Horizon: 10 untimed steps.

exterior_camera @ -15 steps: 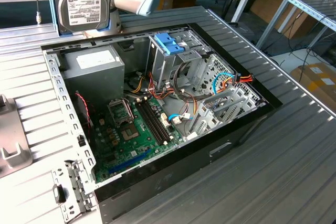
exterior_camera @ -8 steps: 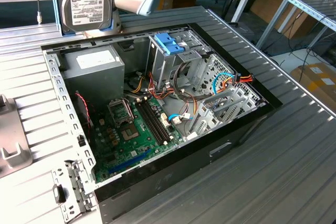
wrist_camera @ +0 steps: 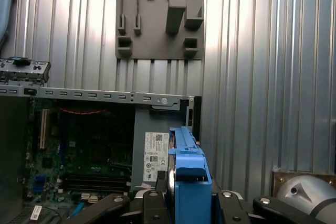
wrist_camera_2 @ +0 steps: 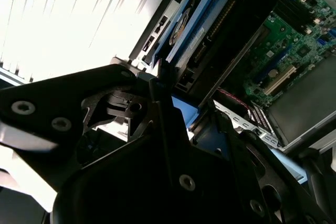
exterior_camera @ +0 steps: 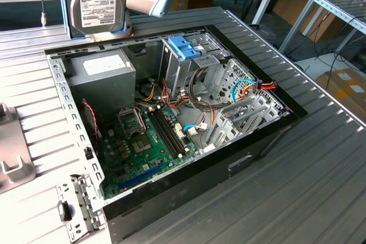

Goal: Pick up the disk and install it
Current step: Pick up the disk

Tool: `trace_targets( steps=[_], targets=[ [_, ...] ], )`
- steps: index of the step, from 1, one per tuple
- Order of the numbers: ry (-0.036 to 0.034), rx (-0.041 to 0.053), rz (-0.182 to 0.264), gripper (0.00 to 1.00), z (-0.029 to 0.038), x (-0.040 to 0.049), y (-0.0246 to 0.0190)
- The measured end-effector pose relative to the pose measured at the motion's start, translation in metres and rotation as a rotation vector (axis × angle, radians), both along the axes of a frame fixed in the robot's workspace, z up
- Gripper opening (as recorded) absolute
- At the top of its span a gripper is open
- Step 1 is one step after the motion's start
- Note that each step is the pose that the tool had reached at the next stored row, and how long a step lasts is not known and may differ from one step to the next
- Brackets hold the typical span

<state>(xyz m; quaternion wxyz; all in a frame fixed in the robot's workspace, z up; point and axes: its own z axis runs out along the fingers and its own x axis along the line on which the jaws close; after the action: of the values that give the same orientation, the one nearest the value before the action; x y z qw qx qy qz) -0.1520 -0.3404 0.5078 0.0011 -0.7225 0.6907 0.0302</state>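
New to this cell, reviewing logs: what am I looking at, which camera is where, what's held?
One robot arm with an end effector is over an open computer case on a ribbed metal table. The exterior view is from a camera off the arm. Both wrist views are from cameras riding on the arm, looking past the end effector. It grips the disk, a hard drive with blue side rails, held up near the case's corner by the grey power supply. Inside the case are a green motherboard and a metal cage with a blue latch. A grey fixture lies on the table beside the case.
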Motion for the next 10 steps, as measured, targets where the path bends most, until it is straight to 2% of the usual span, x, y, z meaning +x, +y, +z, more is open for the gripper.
trace_targets(
  steps=[10],
  targets=[
    [0.0,0.0,0.0,0.37,-0.0001,0.0067,-0.0008]
  ],
)
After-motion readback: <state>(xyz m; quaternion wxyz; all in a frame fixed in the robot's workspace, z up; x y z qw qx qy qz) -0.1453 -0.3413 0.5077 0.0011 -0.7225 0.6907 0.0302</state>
